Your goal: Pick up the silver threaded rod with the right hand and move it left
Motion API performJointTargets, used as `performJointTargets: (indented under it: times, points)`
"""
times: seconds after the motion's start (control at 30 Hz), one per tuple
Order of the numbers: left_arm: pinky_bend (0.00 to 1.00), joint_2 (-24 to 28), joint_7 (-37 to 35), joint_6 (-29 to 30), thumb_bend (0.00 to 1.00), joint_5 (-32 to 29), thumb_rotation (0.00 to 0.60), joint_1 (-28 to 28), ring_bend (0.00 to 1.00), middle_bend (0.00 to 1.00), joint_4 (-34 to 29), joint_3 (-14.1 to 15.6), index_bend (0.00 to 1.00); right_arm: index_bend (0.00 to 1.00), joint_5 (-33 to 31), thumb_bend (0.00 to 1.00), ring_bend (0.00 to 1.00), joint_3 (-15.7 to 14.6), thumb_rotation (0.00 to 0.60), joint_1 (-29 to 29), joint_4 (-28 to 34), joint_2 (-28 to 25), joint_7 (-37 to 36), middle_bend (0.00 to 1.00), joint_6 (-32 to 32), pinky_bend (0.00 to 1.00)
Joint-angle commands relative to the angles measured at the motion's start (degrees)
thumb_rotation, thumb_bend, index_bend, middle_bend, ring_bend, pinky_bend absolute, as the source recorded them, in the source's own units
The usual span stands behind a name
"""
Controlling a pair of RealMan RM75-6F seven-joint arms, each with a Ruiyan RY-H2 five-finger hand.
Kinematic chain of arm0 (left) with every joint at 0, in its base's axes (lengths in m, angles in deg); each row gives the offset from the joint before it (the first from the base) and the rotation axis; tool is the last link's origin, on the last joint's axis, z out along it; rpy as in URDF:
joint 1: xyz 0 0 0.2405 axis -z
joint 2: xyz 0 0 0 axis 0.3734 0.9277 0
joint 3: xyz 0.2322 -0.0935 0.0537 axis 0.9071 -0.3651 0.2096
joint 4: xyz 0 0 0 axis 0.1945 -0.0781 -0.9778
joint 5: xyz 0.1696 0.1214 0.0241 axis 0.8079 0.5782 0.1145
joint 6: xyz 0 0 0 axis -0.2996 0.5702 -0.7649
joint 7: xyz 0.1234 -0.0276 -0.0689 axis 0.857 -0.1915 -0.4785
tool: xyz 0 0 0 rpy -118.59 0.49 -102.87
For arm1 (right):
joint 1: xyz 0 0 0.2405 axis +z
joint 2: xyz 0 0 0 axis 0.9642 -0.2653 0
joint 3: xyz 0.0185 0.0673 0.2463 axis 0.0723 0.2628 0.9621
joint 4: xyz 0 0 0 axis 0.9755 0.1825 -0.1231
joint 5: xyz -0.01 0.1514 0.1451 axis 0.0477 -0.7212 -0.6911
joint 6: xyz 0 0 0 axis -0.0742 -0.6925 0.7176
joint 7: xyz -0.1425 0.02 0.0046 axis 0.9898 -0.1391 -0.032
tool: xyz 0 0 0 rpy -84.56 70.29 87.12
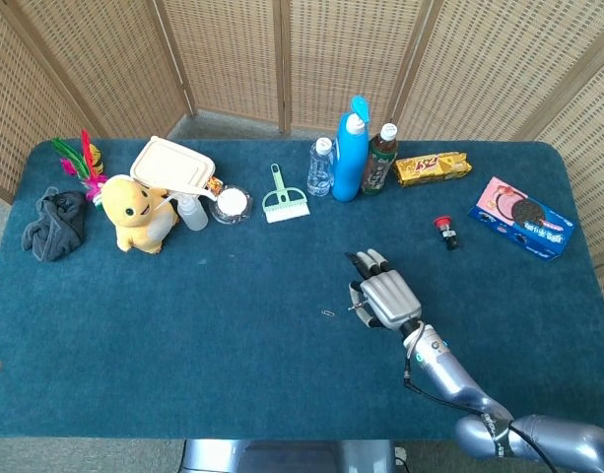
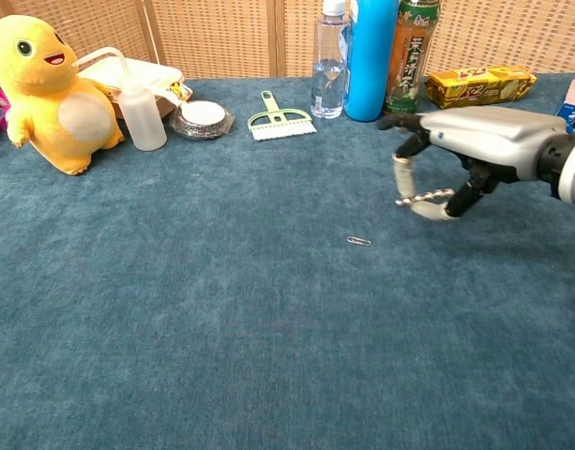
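Rod [image 2: 424, 197]: silver, threaded, held roughly level between the thumb and a finger of the right hand [image 2: 465, 150]. In the chest view it sits clear of the desk [image 2: 221, 309], under the palm. In the head view the hand [image 1: 383, 296] covers the rod almost fully; only a thin sliver shows at its left edge.

Right hand: palm down, fingers [image 2: 401, 173] curled downward and closed on the rod. The arm enters from the lower right of the head view. The hand is above the centre-right area of the desk, in front of the bottles.

Left hand: only a fingertip visible, at the left edge of the head view.

Paperclip [image 2: 359, 241]: flat on the blue cloth, near the hand, to its left and closer to the robot. It does not touch the hand.

Back row, centre: clear bottle [image 1: 321, 166], blue bottle [image 1: 350, 148] and brown bottle [image 1: 379, 158], all upright and side by side. A green brush [image 1: 283, 198] lies just left of them.

Back row, left: yellow plush [image 1: 136, 212], small squeeze bottle [image 1: 191, 211], lidded box [image 1: 171, 166], round tin [image 1: 231, 203], grey cloth [image 1: 55, 225].

Right side: yellow packet [image 1: 433, 168], red-capped item [image 1: 445, 231], cookie box [image 1: 523, 217], all well apart from the hand.
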Motion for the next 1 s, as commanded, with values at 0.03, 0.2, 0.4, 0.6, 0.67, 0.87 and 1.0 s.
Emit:
performJointTargets:
  times: [0.03,0.2,0.4,0.6,0.67,0.87,1.0]
  points:
    - [0.05,0.1,-0.3,0.0,0.37,0.0,0.600,0.0,0.00,0.00,0.0,0.0,0.00,0.64,-1.7,0.50,0.00,1.6,0.600,1.0,4.0,-0.9,-1.8,0.05,-1.8,0.00]
    - [0.05,0.3,-0.9,0.0,0.37,0.1,0.600,-0.1,0.00,0.00,0.2,0.1,0.00,0.65,-4.9,0.51,0.00,4.2,0.600,2.9,6.0,-1.4,-8.3,0.05,-6.8,0.00]
    - [0.05,0.3,-1.0,-0.3,0.37,-0.1,0.600,0.1,0.00,0.00,0.3,0.1,0.00,0.65,-7.4,0.52,0.00,7.4,0.600,4.3,5.4,-1.0,-19.8,0.05,-12.7,0.00]
    - [0.05,0.2,-0.7,-1.1,0.37,-0.5,0.600,0.4,0.00,0.00,0.3,0.0,0.00,0.66,-7.0,0.53,0.00,9.7,0.600,4.9,3.4,-0.1,-28.8,0.06,-15.7,0.00]
    - [0.05,0.2,-0.7,-1.3,0.37,-0.6,0.600,0.5,0.00,0.00,0.3,0.0,0.00,0.66,-7.8,0.53,0.00,10.5,0.600,5.2,3.1,0.2,-31.5,0.06,-17.0,0.00]
    - [0.05,0.1,-0.8,-1.3,0.37,-0.4,0.600,0.6,0.00,0.00,0.4,0.0,0.00,0.67,-10.8,0.53,0.00,12.2,0.600,6.8,0.8,1.9,-37.0,0.05,-20.5,0.00]
    - [0.05,0.1,-1.2,-1.0,0.37,-0.4,0.600,0.5,0.00,0.00,0.6,0.0,0.00,0.67,-13.1,0.53,0.00,12.4,0.600,8.1,-1.4,3.3,-38.8,0.05,-22.5,0.00]
